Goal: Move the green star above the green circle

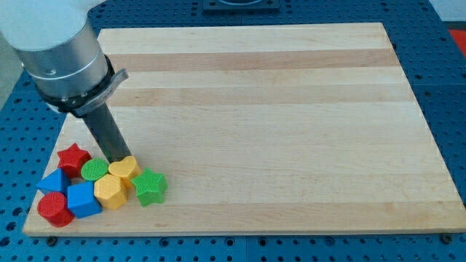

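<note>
The green star [149, 186] lies near the board's bottom left, at the right end of a cluster of blocks. The green circle [93, 171] lies to its left, with a yellow heart [125, 169] between them. My tip [116, 160] rests just above the yellow heart and at the upper right of the green circle, left of the green star and apart from it.
The cluster also holds a red star [73, 158], a blue triangle-like block [53, 182], a red cylinder [54, 209], a blue cube [83, 199] and a yellow hexagon [109, 191]. The wooden board [277, 124] ends close below and left of them.
</note>
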`<state>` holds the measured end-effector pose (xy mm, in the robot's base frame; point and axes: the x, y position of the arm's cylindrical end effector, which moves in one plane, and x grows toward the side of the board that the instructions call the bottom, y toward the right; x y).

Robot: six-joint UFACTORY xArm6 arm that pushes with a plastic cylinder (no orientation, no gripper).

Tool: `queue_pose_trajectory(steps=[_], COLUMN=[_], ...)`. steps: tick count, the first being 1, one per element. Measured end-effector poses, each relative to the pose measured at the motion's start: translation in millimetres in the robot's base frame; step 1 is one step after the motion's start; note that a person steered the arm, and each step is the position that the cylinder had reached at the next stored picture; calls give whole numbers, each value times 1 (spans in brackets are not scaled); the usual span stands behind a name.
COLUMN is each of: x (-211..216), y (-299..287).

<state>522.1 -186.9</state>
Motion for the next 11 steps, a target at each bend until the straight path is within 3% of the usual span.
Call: queue_pose_trajectory(steps=[2, 4, 5, 6, 7, 8, 9, 11], x=[-7, -7, 4, 42, 79, 92, 92, 52], y=[13, 104, 140, 175, 173, 127, 82, 72])
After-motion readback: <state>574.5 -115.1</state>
